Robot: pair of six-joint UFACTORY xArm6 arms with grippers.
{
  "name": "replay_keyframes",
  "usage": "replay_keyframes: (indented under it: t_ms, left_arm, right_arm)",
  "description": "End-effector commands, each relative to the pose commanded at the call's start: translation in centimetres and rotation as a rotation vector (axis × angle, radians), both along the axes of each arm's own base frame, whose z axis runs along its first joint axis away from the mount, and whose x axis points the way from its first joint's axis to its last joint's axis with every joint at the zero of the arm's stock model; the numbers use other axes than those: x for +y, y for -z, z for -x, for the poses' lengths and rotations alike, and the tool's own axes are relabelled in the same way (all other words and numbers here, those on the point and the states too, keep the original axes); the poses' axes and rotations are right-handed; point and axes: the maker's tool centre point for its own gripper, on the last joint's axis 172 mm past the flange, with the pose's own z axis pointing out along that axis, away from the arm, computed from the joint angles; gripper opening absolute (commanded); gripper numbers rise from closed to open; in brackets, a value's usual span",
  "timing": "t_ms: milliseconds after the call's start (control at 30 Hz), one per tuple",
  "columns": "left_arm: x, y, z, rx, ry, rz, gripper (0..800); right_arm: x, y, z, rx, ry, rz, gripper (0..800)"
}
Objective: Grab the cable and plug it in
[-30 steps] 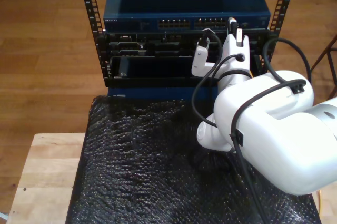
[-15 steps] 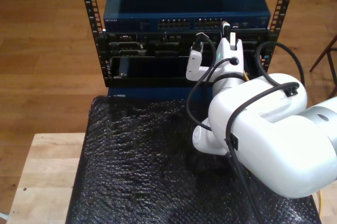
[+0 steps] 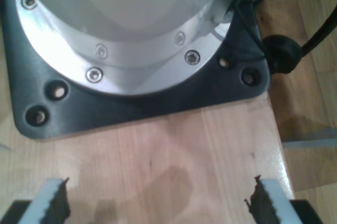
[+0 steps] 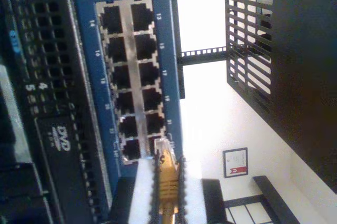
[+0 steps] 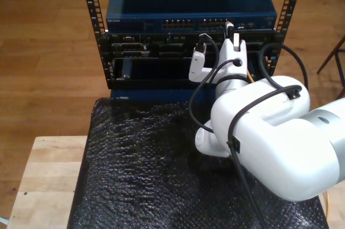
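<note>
In the second wrist view my second gripper [image 4: 161, 167] is shut on the yellow-orange cable [image 4: 167, 190] just behind its clear plug [image 4: 163, 149]. The plug's tip sits at the mouth of an end port in the blue switch's port block [image 4: 129, 81]; whether it is inside, I cannot tell. The exterior view has that gripper [image 5: 230, 29] up against the switch's front ports [image 5: 213, 23], on the white arm [image 5: 259, 132]. My first gripper [image 3: 160, 203] is open, nothing between its fingers, over a pale wooden tabletop [image 3: 174, 155].
The blue switch [image 5: 188, 0] tops a black rack [image 5: 151, 62] with more equipment below. Black bubble-wrap sheet [image 5: 140, 169] covers the table in front. Black cables [image 5: 200, 94] loop off the white arm. A black base plate [image 3: 131, 103] with a metal flange lies ahead of my first gripper.
The white arm has shifted toward the exterior view's left and slightly down, carrying the gripper along the port row.
</note>
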Motion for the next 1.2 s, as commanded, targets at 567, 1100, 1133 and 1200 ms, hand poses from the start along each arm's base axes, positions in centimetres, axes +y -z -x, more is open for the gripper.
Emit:
replay_keyframes:
  t_ms: [567,1100,1133,1200]
  left_arm:
    - [0.0,0.0,0.0,0.0,0.0,0.0,800]
    - [0.0,0.0,0.0,0.0,0.0,0.0,800]
    - [0.0,0.0,0.0,0.0,0.0,0.0,800]
    - [0.0,0.0,0.0,0.0,0.0,0.0,800]
  right_arm:
    - [-0.9,0.0,0.0,0.003,0.032,-0.009,0]
    - [-0.7,-0.5,-0.2,-0.008,0.03,-0.015,0]
    - [-0.7,-0.4,-0.2,-0.007,0.03,-0.014,0]
    - [-0.7,-0.3,-0.2,-0.006,0.03,-0.014,0]
